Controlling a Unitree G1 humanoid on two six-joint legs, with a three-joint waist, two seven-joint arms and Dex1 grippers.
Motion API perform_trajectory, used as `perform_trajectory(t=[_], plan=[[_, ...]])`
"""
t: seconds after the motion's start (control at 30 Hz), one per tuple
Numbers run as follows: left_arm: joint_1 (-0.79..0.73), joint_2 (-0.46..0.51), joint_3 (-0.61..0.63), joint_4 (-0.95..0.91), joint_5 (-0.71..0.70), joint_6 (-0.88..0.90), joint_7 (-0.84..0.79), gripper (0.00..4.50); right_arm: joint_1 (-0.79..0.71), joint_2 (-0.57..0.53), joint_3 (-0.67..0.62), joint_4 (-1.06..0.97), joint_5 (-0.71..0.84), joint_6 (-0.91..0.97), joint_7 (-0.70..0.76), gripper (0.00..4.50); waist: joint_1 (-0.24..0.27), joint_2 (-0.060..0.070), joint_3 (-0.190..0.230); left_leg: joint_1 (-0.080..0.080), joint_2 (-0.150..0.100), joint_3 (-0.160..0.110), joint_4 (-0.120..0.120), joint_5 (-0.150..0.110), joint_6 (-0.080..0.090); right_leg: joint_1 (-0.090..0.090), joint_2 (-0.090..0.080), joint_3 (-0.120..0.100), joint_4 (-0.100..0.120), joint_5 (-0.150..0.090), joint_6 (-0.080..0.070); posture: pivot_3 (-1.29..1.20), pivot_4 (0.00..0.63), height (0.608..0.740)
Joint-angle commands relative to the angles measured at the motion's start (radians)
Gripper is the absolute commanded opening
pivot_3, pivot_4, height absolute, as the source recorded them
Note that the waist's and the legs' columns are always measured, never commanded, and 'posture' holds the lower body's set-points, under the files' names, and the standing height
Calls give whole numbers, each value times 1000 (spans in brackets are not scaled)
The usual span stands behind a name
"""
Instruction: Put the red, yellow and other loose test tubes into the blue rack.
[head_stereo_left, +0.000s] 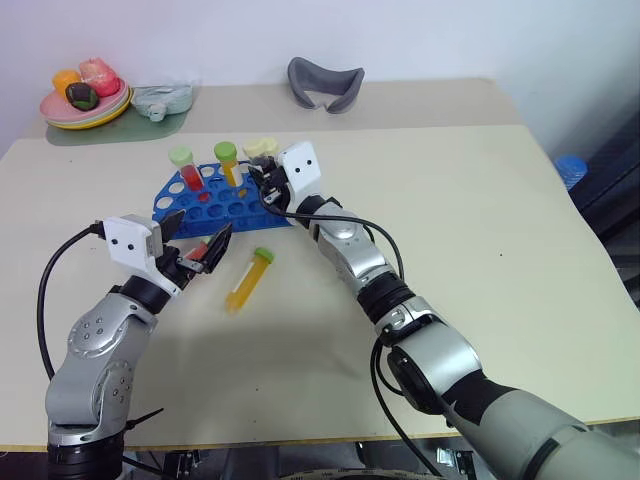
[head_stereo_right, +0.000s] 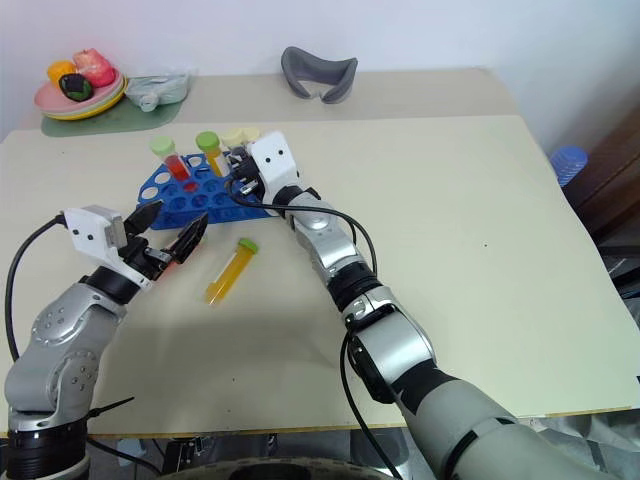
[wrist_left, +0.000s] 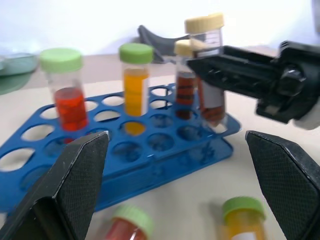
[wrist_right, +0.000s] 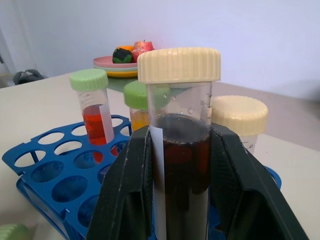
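Blue rack (head_stereo_left: 215, 205) mid-surface, far from edges: three tubes standing. Loose: two. Right pincer (wrist_right: 180, 200) clamps a fourth, dark-brown tube (wrist_right: 181, 165); left pincer (wrist_left: 180, 195) gapes, empty.

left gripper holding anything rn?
No: the left gripper has its two black fingers spread wide with nothing between them, and the loose yellow-liquid, green-capped clear plastic tube lies on the beige table.

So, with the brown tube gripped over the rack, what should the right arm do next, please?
Probably lower it: the right gripper is shut on the cream-capped brown tube, upright over the blue rack beside another brown tube, and it looks not yet fully seated.
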Motion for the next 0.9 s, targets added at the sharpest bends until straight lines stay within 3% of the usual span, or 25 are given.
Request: perform_trajectory(t=[0.03, 0.2, 0.3, 0.43, 0.47, 0.77, 0.9], plan=[[-18, 18, 6, -61, -43, 35, -3, 4500, -25, 20, -28, 13, -21, -49, -5, 1204, 0, 0, 0, 0, 0, 0, 0, 0, 0, 0, 0, 0, 0, 0, 0, 0, 150, 740], [-23, 32, 14, -61, -57, 54, -8, 4500, 1, 27, -57, 8, -10, -61, 47, 1204, 0, 0, 0, 0, 0, 0, 0, 1, -1, 0, 0, 0, 0, 0, 0, 0, 150, 740], [-22, 38, 12, -53, -52, 50, -16, 4500, 8, 34, -69, 5, -11, -60, 64, 2363, -1, 0, 0, 0, 0, 0, 0, 1, -2, 0, 0, 0, 0, 0, 0, 0, 150, 740], [-15, 39, 5, -44, -45, 37, -27, 4500, 11, 42, -83, -7, -18, -68, 63, 4244, -1, 0, 0, 0, 0, 0, 0, 2, -3, 0, 0, 0, 0, 0, 0, 0, 150, 740], [-13, 38, 5, -42, -42, 34, -30, 4500, 12, 43, -85, -12, -20, -70, 61, 4379, -1, 0, 0, 0, 0, 0, 0, 2, -3, 0, 0, 0, 0, 0, 0, 0, 150, 740], [26, 31, -3, -30, -27, 2, -62, 4500, 31, 36, -94, -48, -20, -61, 62, 4379, -1, 0, 0, 0, 0, 0, 0, 2, -4, 0, 0, 0, 0, 0, 0, 0, 150, 740], [37, 31, -2, -21, -21, -11, -77, 4500, 26, 31, -91, -118, -16, 35, 63, 4379, -2, 0, 0, 0, 0, 0, 0, 2, -4, 0, 0, 0, 0, 0, 0, 0, 150, 740]])
